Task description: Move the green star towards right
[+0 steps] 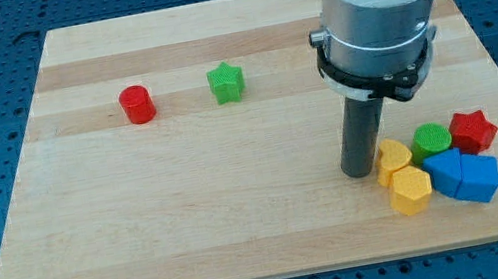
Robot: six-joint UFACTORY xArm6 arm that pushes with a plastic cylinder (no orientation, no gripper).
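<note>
The green star (226,82) lies on the wooden board (192,220) in the upper middle. My tip (358,173) stands far to the star's lower right, just left of a cluster of blocks. It is close beside the yellow heart (392,156), and I cannot tell if it touches. Nothing lies between the star and the arm's rod.
A red cylinder (137,104) stands left of the star. At the lower right cluster lie a yellow hexagon (411,190), a green cylinder (430,141), a red star (473,130) and two blue blocks (445,171) (479,177). The board's right edge is near the cluster.
</note>
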